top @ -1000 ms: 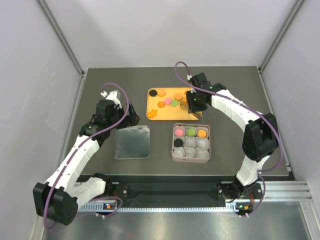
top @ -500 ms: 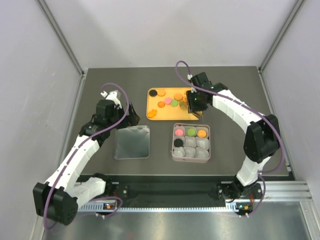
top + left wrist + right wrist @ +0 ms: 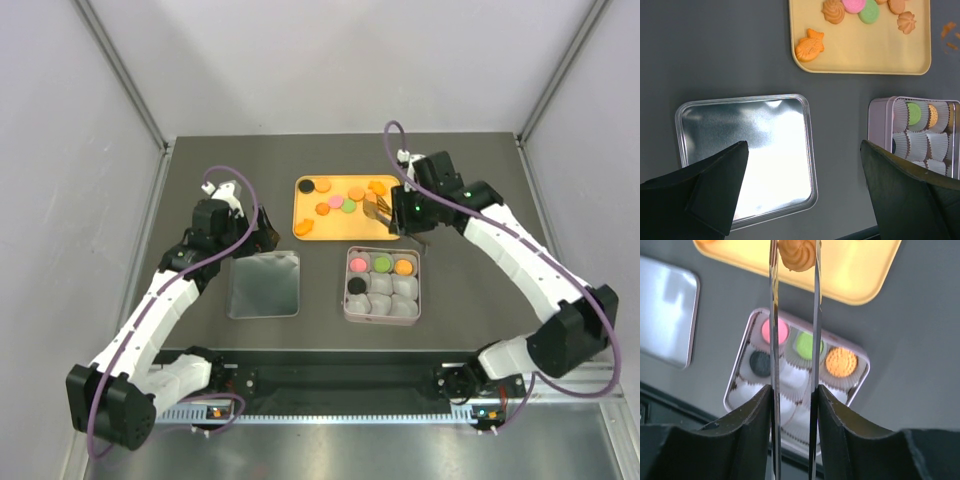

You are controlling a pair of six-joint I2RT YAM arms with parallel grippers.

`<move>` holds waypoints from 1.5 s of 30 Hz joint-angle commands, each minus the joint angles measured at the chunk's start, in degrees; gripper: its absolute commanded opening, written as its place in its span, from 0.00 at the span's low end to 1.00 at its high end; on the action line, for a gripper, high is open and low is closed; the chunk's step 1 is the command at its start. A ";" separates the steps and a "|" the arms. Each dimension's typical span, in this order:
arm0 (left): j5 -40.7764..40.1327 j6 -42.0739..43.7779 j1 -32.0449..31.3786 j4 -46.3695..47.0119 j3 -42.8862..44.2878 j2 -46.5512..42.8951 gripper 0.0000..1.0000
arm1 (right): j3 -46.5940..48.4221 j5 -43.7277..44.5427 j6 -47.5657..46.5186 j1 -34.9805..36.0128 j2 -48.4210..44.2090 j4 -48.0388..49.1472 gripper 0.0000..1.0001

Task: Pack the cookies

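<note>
My right gripper (image 3: 794, 270) is pinched narrow. Its two long, thin metal blades clamp a ridged, swirl-piped orange cookie (image 3: 799, 254) by its sides. From overhead, the blade tips sit above the near right part of the smooth yellow tray (image 3: 300, 214), a shallow rectangle with rounded corners. The piece is well clear of the tray floor.

The other cookies (image 3: 336, 201) lie loose on that tray. They are flat discs in black, orange, pink and green, another piped swirl, and a fish-shaped orange cookie (image 3: 809, 45) at the near left corner.

Just nearer me stands the square pale lilac tin (image 3: 881, 120), round-cornered and lined with white pleated paper cups (image 3: 381, 306) in a three-by-three grid. The far row holds a pink disc, a green one and a rough orange one. A black disc sits in the left cup of the middle row.

My left gripper (image 3: 804, 150) stands wide apart, its blunt black fingers (image 3: 715, 200) holding nothing. It is over the square brushed-metal lid (image 3: 265, 285), which lies flat on the matte dark grey table (image 3: 200, 170), left of the tin and apart from it.
</note>
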 commanded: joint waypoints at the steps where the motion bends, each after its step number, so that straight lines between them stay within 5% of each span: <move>1: 0.41 0.29 0.27 1.32 0.42 0.50 0.98 | -2.12 -2.69 -0.44 -0.09 -5.30 -2.72 0.38; 18: 0.23 0.29 0.27 1.32 0.34 0.50 0.98 | -13.54 -3.04 2.72 6.85 -18.84 -9.75 0.39; 45: -0.03 0.38 0.19 1.06 0.34 0.50 0.98 | -20.84 -0.14 5.27 12.31 -21.93 -10.46 0.39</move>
